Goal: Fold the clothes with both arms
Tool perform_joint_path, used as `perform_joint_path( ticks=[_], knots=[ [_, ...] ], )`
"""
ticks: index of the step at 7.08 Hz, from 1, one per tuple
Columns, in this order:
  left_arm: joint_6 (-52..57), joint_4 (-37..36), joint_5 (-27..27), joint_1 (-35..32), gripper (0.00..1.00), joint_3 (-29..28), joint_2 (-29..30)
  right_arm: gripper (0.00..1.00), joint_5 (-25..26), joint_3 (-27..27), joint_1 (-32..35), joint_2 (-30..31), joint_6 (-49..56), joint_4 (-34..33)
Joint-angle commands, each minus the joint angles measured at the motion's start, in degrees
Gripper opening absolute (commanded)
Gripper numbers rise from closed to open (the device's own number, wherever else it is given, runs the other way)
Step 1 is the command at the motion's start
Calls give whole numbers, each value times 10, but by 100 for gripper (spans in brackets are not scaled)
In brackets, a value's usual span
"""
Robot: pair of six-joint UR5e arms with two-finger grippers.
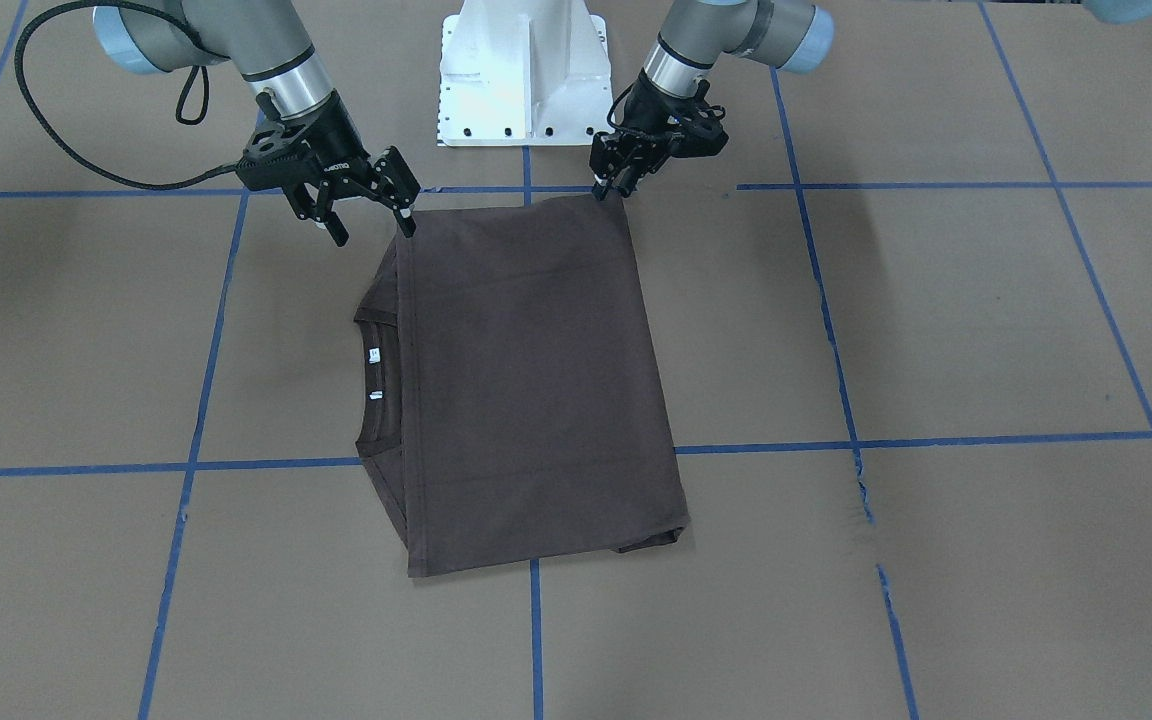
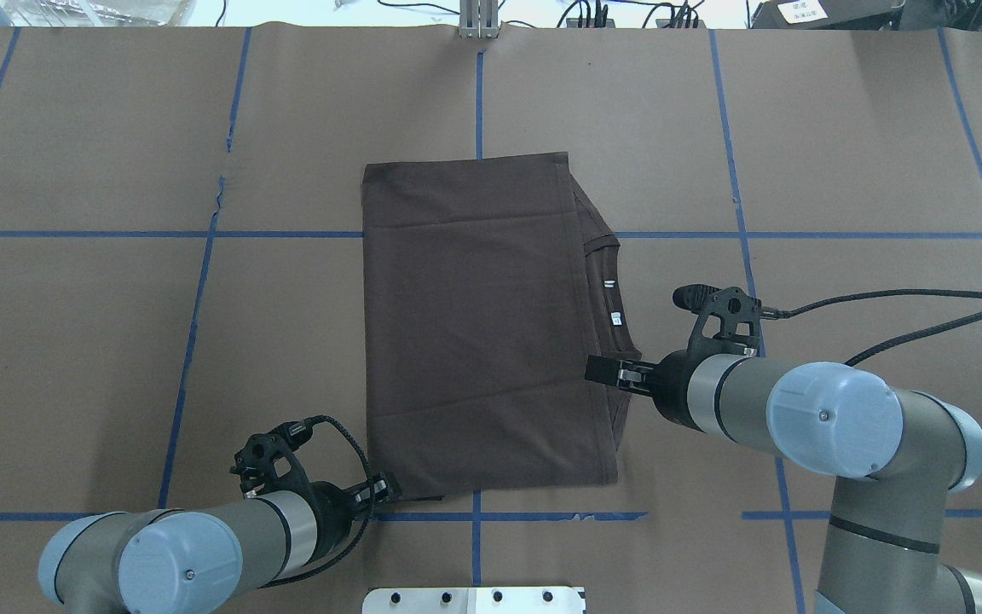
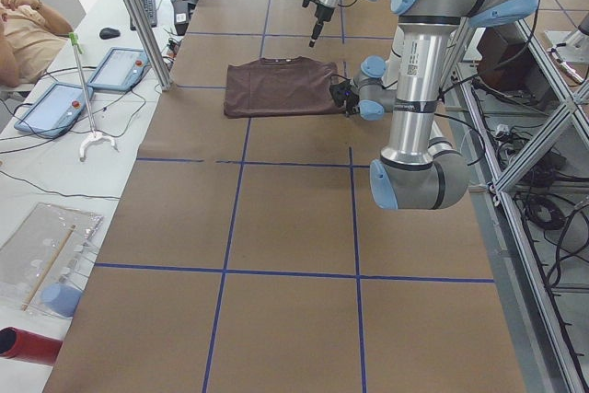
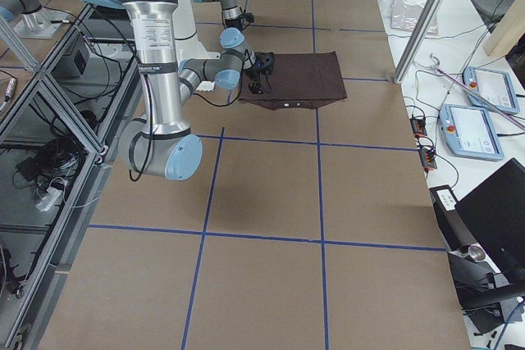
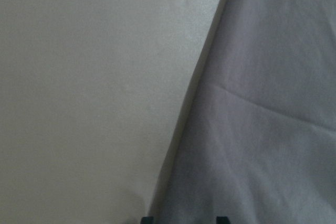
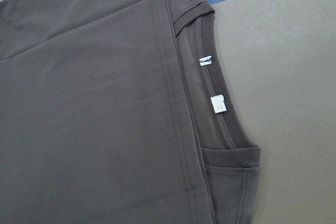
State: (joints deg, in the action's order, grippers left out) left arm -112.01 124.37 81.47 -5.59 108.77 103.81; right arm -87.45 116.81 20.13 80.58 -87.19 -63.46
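We see shirt [image 2: 474,333] mid-table, folded, hem by collar [image 6: 229,127]. R gripper [image 1: 373,232] spread, empty, by collar; L gripper [image 1: 608,188] at near left corner, grip unclear. We reckon fold laid; next needs fresh edge grasps.

Shirt [image 2: 474,333] lies flat mid-worktop [image 2: 116,341], straight ahead of base [image 2: 474,599]. Collar [image 2: 619,294] on shirt's right side, toward robot's right. Left hand [image 2: 384,489] at shirt's near left corner. Right hand [image 2: 606,371] at shirt's right edge, just robot-side of collar.
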Motion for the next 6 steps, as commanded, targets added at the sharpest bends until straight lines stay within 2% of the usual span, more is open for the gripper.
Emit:
perform_joint_path(
  ticks=[1,3,6],
  knots=[
    [0,0,0,1,54,0,2,100,0,0,0,-1,0,0],
    [0,-2,-1,1,45,-1,3,100,0,0,0,-1,0,1],
    [5,-10,0,0,47,-2,3,100,1,1,0,0,0,0]
  ],
)
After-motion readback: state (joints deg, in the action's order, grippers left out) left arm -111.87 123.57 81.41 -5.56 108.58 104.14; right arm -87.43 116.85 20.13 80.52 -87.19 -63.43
